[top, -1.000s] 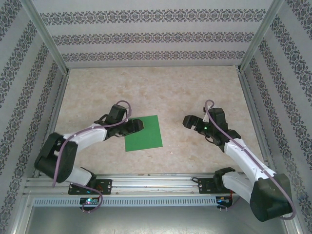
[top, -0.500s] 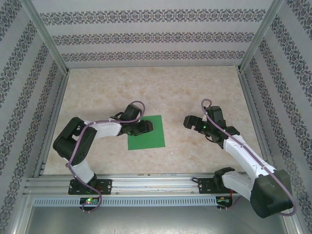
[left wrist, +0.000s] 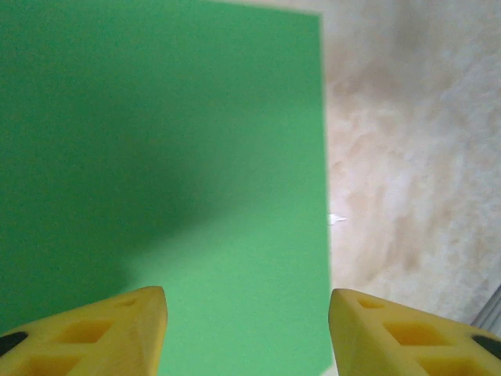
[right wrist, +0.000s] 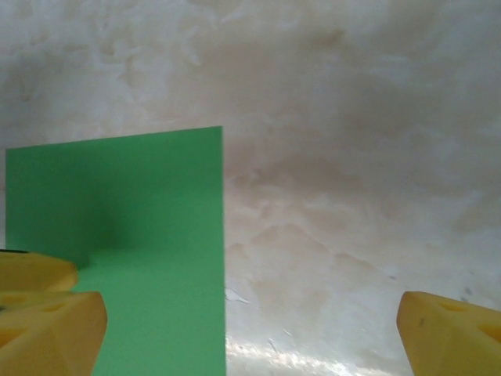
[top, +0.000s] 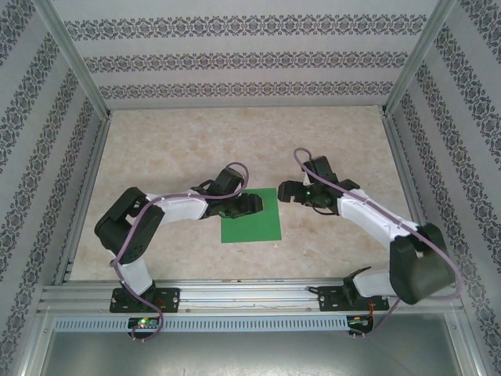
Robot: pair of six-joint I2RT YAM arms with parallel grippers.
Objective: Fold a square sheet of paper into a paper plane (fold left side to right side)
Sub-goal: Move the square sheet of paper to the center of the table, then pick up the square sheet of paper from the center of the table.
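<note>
The plain green square sheet of paper (top: 252,225) lies flat on the worktop (top: 235,141). The left pincer (top: 252,205) is open over its 11 o'clock part. The right pincer (top: 286,193) gapes wide at its 2 o'clock corner.

Sheet (top: 254,225) flat on table (top: 235,141); left tool (top: 252,205) above it, right tool (top: 285,193) beside far-right corner.
</note>
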